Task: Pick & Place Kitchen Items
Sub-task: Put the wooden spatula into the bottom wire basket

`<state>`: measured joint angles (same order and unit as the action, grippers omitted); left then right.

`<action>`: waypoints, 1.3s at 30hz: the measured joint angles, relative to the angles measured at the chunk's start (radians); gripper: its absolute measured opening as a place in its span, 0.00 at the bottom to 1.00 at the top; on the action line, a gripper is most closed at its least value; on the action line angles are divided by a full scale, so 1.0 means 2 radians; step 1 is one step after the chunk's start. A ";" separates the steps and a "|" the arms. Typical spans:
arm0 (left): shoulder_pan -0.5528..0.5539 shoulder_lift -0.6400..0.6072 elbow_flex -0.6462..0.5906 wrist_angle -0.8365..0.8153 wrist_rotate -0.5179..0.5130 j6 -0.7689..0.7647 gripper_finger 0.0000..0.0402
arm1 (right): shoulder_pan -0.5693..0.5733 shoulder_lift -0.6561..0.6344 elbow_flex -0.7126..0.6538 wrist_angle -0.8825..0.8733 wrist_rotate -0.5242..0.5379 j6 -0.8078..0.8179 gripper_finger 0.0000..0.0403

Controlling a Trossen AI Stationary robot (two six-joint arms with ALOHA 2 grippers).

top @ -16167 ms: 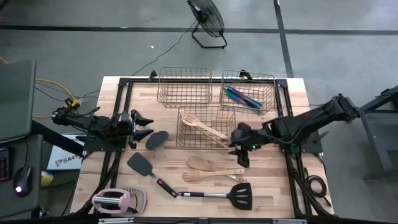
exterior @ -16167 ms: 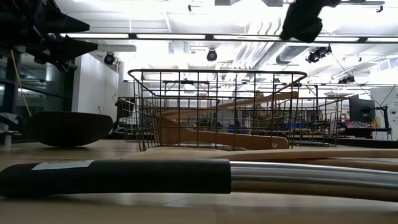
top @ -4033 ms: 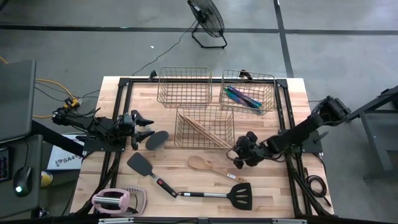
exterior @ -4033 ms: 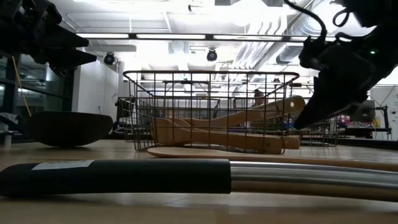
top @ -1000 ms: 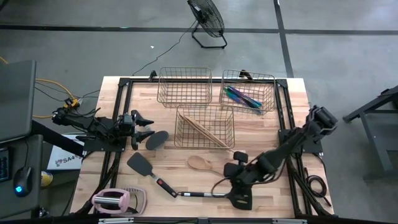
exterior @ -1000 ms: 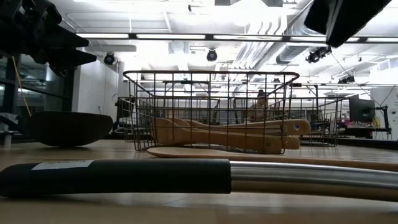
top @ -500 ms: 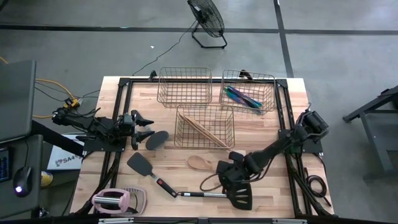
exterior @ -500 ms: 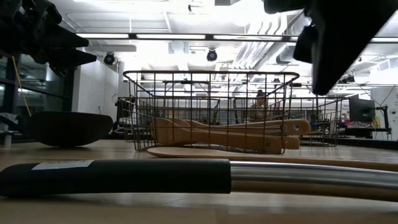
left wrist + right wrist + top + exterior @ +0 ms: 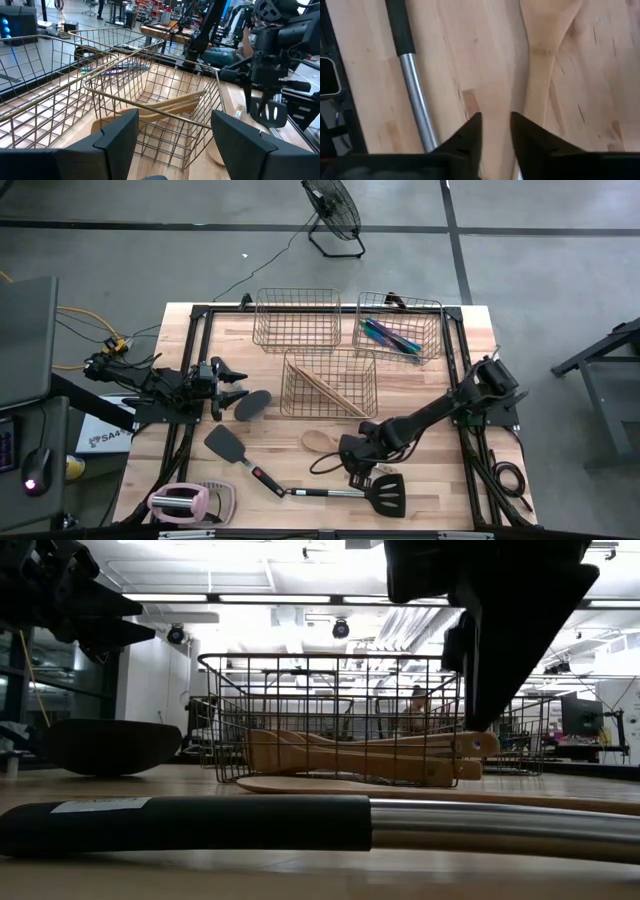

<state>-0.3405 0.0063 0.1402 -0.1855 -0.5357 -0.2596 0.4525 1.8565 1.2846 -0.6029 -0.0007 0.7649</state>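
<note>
The right gripper (image 9: 357,467) is positioned over the near centre of the table (image 9: 470,500), between the wooden spoon (image 9: 322,442) and the slotted spatula (image 9: 385,494). In the right wrist view its fingers (image 9: 470,137) are seen a small gap apart, above bare wood, with nothing between them. The spoon's handle is located just beside the fingers, and the spatula's metal shaft lies on their other side.

The left gripper (image 9: 232,386) is held at 9 o'clock on the table, spread wide and empty, just beside the black spoon (image 9: 252,404).

The centre basket (image 9: 331,383) contains three wooden utensils (image 9: 330,394) lying diagonally. At 1 o'clock, the right-hand basket (image 9: 398,326) holds the iridescent pieces (image 9: 390,337). At 12 o'clock, a third basket (image 9: 296,319) is seen.

A black spatula (image 9: 228,445) lies at 7 o'clock. A pink gadget (image 9: 180,502) is located at the near-left corner.
</note>
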 joint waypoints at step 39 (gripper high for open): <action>0.000 0.000 0.000 0.000 0.000 0.000 0.61 | -0.012 0.034 0.000 -0.031 0.058 0.001 0.45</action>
<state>-0.3405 0.0063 0.1402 -0.1852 -0.5357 -0.2597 0.4290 1.9244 1.2846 -0.6649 0.1162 0.7678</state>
